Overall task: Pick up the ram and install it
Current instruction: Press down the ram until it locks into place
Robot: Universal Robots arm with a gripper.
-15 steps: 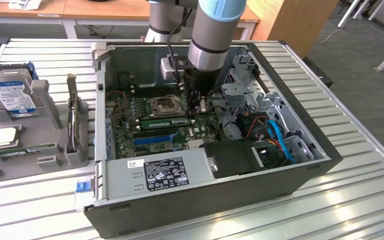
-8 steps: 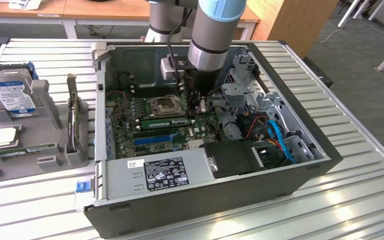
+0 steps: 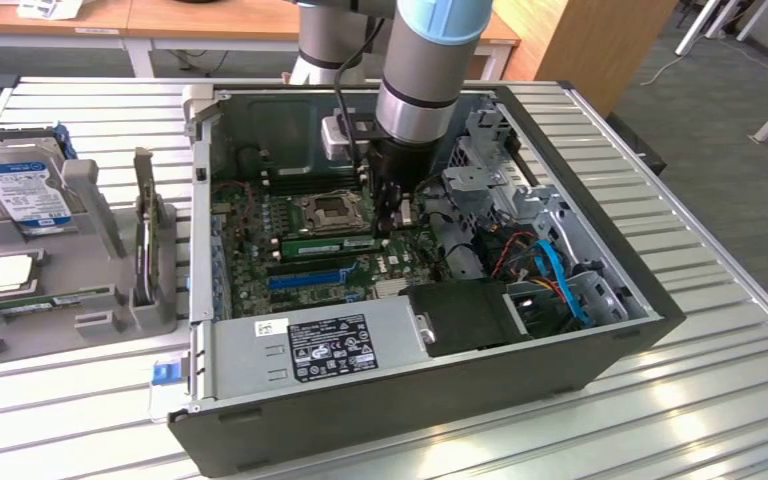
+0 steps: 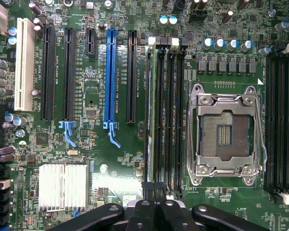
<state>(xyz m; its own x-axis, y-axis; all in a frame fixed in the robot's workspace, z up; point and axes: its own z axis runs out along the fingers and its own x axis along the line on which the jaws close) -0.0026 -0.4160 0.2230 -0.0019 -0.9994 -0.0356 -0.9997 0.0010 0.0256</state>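
With its jaws shut, the gripper [image 4: 154, 192] sits over the motherboard [image 4: 96, 173], pressing on the ram [image 4: 148, 120] seated edge-on in the slot beside the CPU socket [image 4: 226, 134]; push straight down, evenly.

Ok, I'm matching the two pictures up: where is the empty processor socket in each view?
Exterior view: the processor socket lies inside the computer case, at the exterior view's left of the arm.
Wrist view: the processor socket lies between two banks of black slots.
Shared landmark: the blue slot.
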